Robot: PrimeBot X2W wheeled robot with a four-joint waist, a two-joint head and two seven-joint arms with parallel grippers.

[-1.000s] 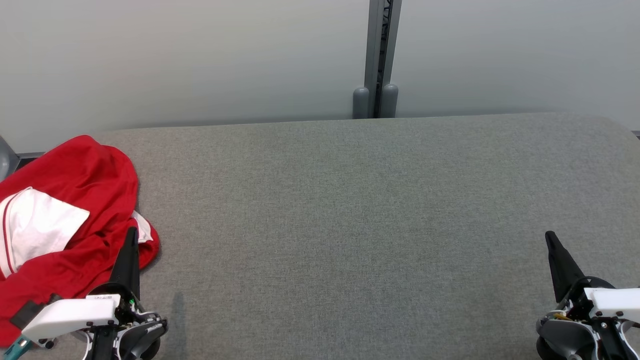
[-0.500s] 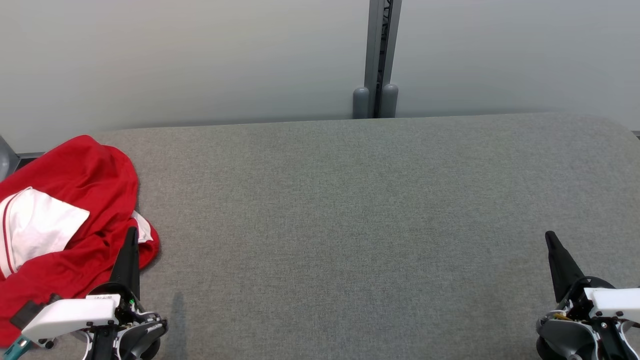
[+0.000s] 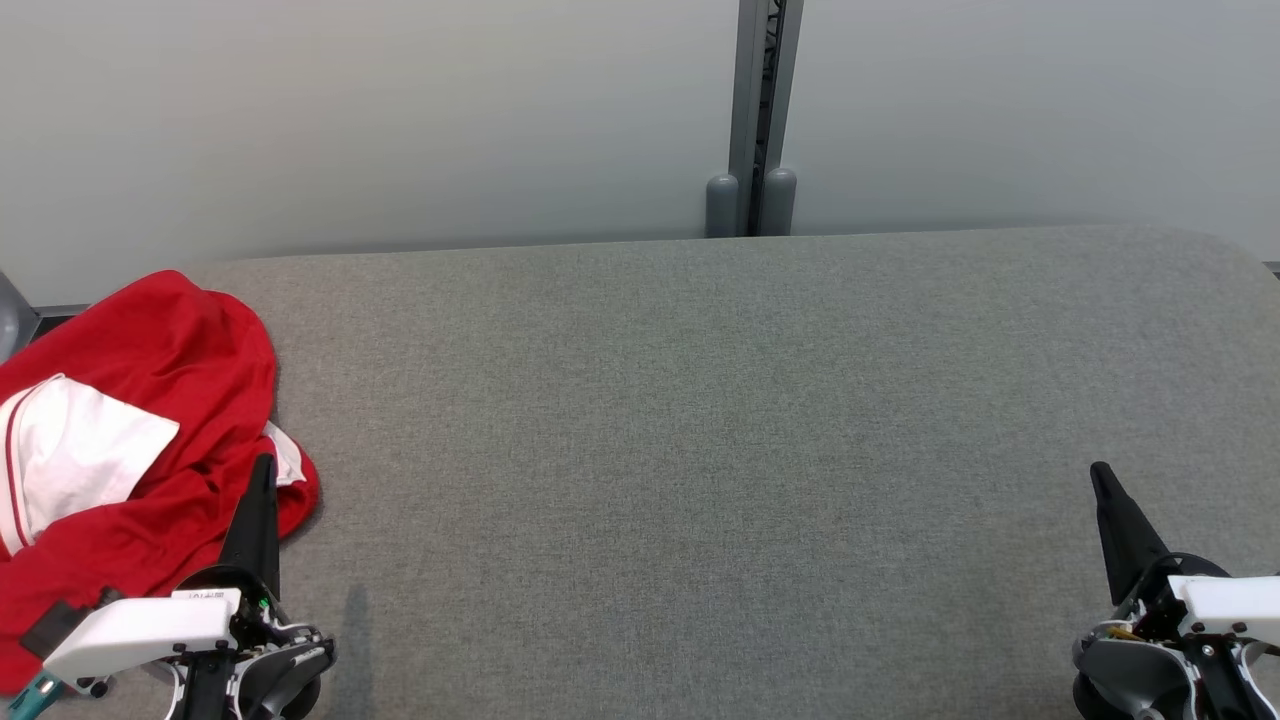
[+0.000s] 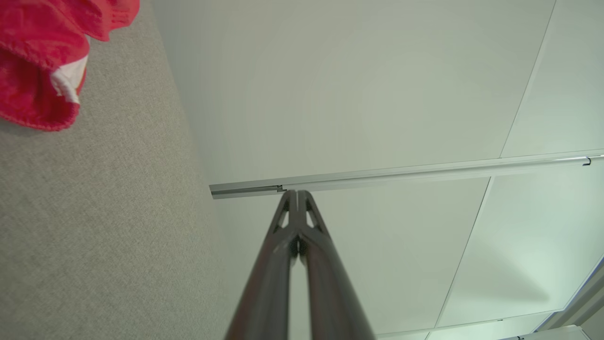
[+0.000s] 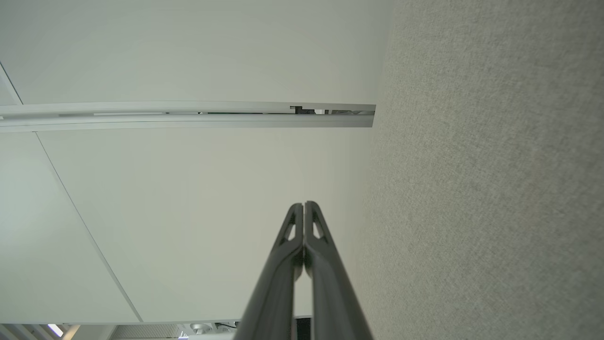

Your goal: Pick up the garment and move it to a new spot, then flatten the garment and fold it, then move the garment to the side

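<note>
Here's the table (image 3: 700, 420), a long grey fabric-covered top, and the garment (image 3: 130, 460) is bunched in a loose heap at its left end. It is red cloth with a white panel folded into the middle and a small white flap peeking out at the hem nearest the table's centre. The rest of the grey surface runs flat all the way to the rounded right end. At the table's near-left edge sits the left gripper (image 3: 264, 462), its two dark fingers pressed together into one point, gripping nothing. From the head camera that tip overlaps the garment's hem. The left wrist view sorts it out: the left gripper (image 4: 297, 192) is closed tip to tip over the table (image 4: 94, 212), with the garment (image 4: 33, 56) off to one side and clear of the fingers. Over at the table's near-right edge, the right gripper (image 3: 1100, 470) is also pinched closed with nothing in it. The right wrist view confirms it, with the right gripper (image 5: 304, 204) sealed at the tip beside the table (image 5: 495, 189). Beyond the table's far edge, about midway along, a grey metal post (image 3: 755, 110) rises against the pale wall panels (image 3: 350, 120).
</note>
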